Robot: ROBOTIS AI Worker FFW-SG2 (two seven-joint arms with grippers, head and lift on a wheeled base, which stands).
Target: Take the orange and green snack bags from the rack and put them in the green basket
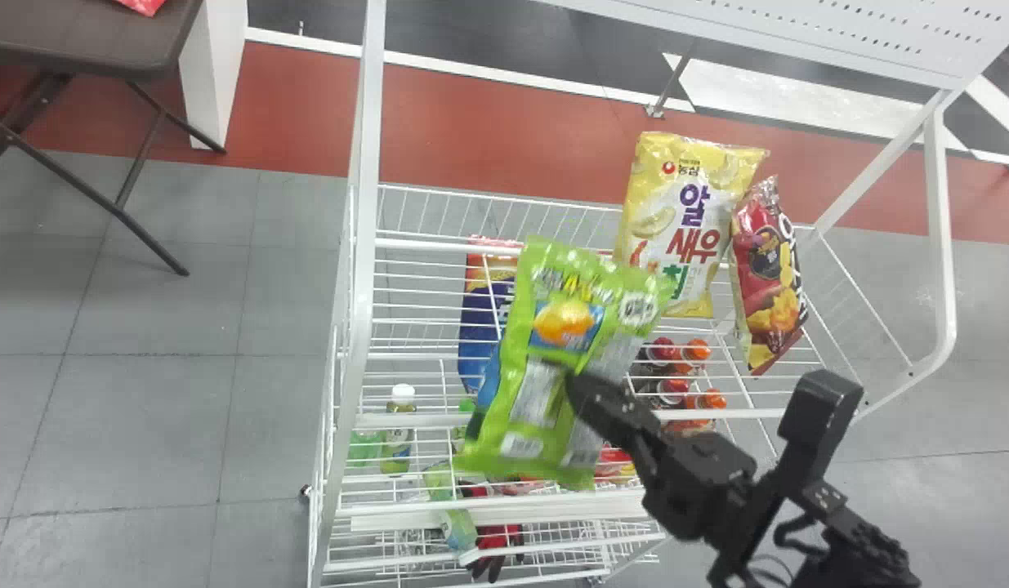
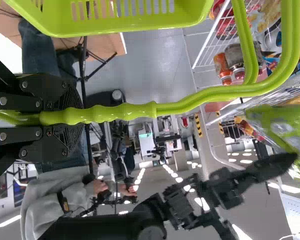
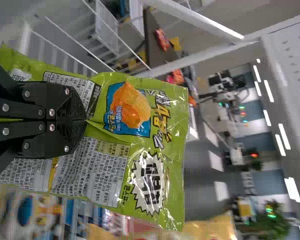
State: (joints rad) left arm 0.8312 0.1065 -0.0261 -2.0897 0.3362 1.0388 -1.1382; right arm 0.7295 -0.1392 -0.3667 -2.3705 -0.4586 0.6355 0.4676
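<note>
Right gripper [image 1: 576,385] pinches the green snack bag [image 1: 553,327]; left gripper [image 2: 80,117] grips the basket handle [image 2: 177,106]

The right gripper's fingers are clamped together on the face of the green snack bag, which spreads out past their tips, over the white rack [image 1: 361,245]. The left gripper is closed around the handle, and the green basket [image 2: 190,17] hangs below it. From the right gripper's fingertips, a blue-and-orange bag [image 1: 475,335] lies to the left and farther forward, partly hidden behind the green one. A yellow bag [image 1: 676,212] stands forward and to the right, with a red bag [image 1: 764,269] just beside it, farther right.
</note>
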